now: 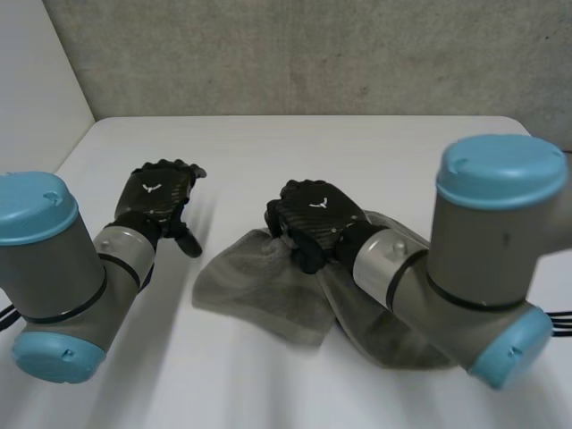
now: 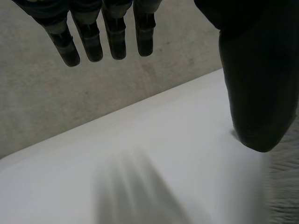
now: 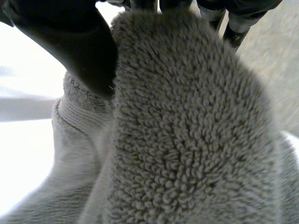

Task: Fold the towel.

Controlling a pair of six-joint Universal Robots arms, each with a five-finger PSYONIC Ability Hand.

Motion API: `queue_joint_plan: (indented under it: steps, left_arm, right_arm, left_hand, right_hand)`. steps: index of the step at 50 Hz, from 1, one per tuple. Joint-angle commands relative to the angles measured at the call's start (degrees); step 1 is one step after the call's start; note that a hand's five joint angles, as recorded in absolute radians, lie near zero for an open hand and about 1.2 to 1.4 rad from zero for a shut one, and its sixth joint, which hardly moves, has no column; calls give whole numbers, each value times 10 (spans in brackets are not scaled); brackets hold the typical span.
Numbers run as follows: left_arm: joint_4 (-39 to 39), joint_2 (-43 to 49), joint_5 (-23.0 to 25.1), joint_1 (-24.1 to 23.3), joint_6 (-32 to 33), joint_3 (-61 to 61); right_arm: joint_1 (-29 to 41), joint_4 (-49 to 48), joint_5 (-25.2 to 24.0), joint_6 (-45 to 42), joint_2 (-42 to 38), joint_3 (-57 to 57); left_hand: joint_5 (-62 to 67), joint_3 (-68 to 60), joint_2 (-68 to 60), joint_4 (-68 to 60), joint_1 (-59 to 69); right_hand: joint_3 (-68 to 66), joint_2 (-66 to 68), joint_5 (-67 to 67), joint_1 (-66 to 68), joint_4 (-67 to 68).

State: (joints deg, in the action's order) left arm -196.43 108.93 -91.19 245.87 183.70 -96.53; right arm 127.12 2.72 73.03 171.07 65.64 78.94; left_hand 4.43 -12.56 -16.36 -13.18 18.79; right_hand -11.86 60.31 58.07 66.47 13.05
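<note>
The grey terry towel (image 1: 259, 295) lies rumpled on the white table (image 1: 357, 152), right of centre and partly under my right arm. My right hand (image 1: 317, 214) holds the towel's far part up off the table with its fingers curled. In the right wrist view a thick fold of towel (image 3: 187, 140) is bunched up between the thumb (image 3: 79, 42) and the fingers, so the hand is shut on it. My left hand (image 1: 161, 192) hovers over bare table to the left of the towel. Its fingers (image 2: 88, 42) are straight and hold nothing. A strip of towel (image 2: 285, 186) shows beside its thumb.
A grey wall (image 1: 313, 54) runs behind the table's far edge. A pale wall panel (image 1: 36, 80) stands at the far left. Bare tabletop lies left of and beyond the towel.
</note>
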Motion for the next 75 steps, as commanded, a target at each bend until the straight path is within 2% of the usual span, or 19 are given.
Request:
queue_joint_plan:
  steps: [1, 12, 21, 24, 29, 34, 39, 46, 50, 62, 67, 69, 70, 71, 72, 73, 74, 75]
  left_arm:
    - [5, 14, 38, -8, 1, 4]
    - [39, 22, 57, -9, 1, -6]
    - [53, 29, 69, -14, 1, 10]
    - [54, 47, 95, -15, 3, 44]
    - [84, 127, 157, -16, 3, 110]
    - [106, 153, 175, -11, 0, 136]
    - [107, 174, 176, -16, 3, 158]
    - [106, 197, 182, -26, 3, 183]
    - [105, 208, 202, -36, 2, 196]
    - [105, 226, 210, -52, 1, 219]
    - [105, 233, 210, -60, 1, 226]
    - [105, 233, 210, -64, 0, 226]
    - [105, 233, 210, -65, 0, 226]
    - [105, 232, 209, -66, 0, 226]
    - [105, 231, 209, -68, 0, 225]
    - [105, 231, 209, -68, 0, 225]
    - [106, 230, 208, -70, -1, 225]
    - [108, 229, 208, -70, -1, 224]
  right_arm:
    - [-6, -31, 36, -57, 32, 53]
    - [-17, -28, 41, -56, 41, 79]
    - [-58, -38, 71, -33, 148, 177]
    - [-65, -40, 82, -32, 169, 204]
    - [-74, -45, 85, -38, 183, 238]
    - [-105, -42, 70, -57, 199, 285]
    - [-152, -45, 37, -140, 238, 359]
    - [-202, -48, 8, -181, 257, 415]
    - [-228, -54, -14, -206, 259, 445]
    - [-254, -67, -16, -280, 259, 486]
    - [-267, -82, -18, -287, 259, 500]
    - [-270, -87, -20, -291, 258, 503]
    - [-275, -92, -22, -296, 257, 507]
    - [-282, -96, -26, -301, 256, 508]
    - [-282, -96, -26, -301, 256, 508]
    - [-292, -98, -32, -306, 253, 509]
    - [-303, -99, -39, -313, 251, 507]
    - [-303, -99, -39, -313, 251, 507]
  left_hand:
    - [-19, 26, 38, 32, -62]
    - [-17, 26, 36, 32, -60]
    - [-17, 26, 36, 32, -60]
    - [-15, 26, 35, 32, -59]
    - [-5, 26, 24, 32, -49]
    - [-7, 26, 26, 32, -50]
    - [-8, 26, 28, 32, -52]
    - [-12, 26, 31, 32, -55]
    - [-8, 26, 28, 32, -52]
    - [5, 26, 14, 32, -39]
    - [40, 26, -21, 32, -3]
    - [104, 26, -84, 32, 60]
    - [104, 26, -85, 32, 61]
    - [143, 26, -123, 32, 99]
    - [195, 26, -175, 32, 151]
    - [195, 26, -176, 32, 151]
    - [288, 26, -269, 32, 245]
    - [366, 26, -347, 32, 322]
  right_hand:
    - [19, -503, -581, -565, -31]
    - [19, -503, -581, -565, -31]
    - [19, -503, -581, -565, -31]
    - [19, -503, -581, -565, -31]
    - [19, -503, -581, -565, -31]
    - [19, -503, -581, -565, -31]
    - [19, -503, -581, -565, -31]
    - [19, -503, -581, -565, -31]
    - [19, -503, -581, -565, -31]
    - [19, -503, -581, -565, -31]
    - [19, -503, -581, -565, -31]
    - [19, -503, -581, -565, -31]
    - [19, -477, -555, -539, -31]
    - [19, -422, -500, -484, -31]
    - [19, -422, -499, -483, -31]
    - [19, -323, -401, -385, -31]
    - [19, -207, -285, -269, -31]
    - [19, -206, -284, -268, -31]
